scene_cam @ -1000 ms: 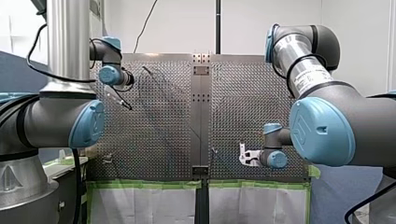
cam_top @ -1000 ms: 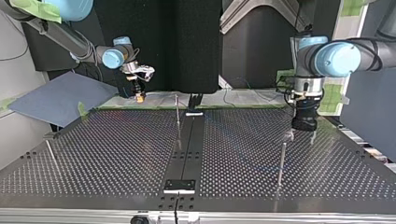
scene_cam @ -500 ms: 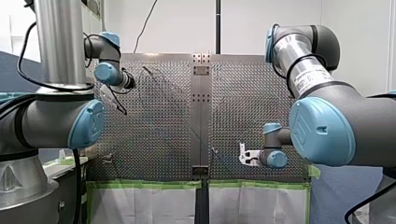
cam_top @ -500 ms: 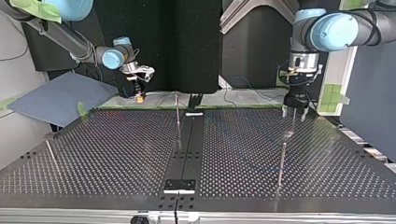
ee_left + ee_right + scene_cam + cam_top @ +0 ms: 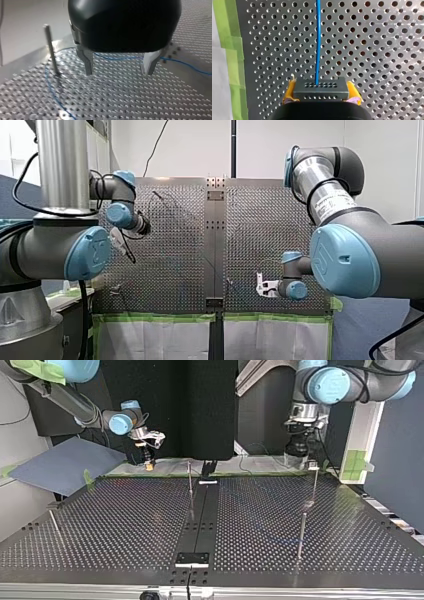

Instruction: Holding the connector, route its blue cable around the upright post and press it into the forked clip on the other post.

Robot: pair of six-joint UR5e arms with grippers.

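Tension matters most as we carry the connector [image 5: 321, 87], pinched by the yellow pads of our right gripper [image 5: 321, 92] with its blue cable [image 5: 318, 37] running ahead over the perforated table [image 5: 374, 50]: we should sweep low around the upright post [image 5: 51, 50], with our left gripper [image 5: 118, 71], fingers spread and empty, clear of the line.

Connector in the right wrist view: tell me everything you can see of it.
The connector is a dark grey rectangular block, plastic by its look, with two rows of small holes across its face. It sits level, clamped on both sides between the yellow-padded fingers of my right gripper. A single blue cable leaves a hole in its upper row and runs straight ahead above the perforated table.
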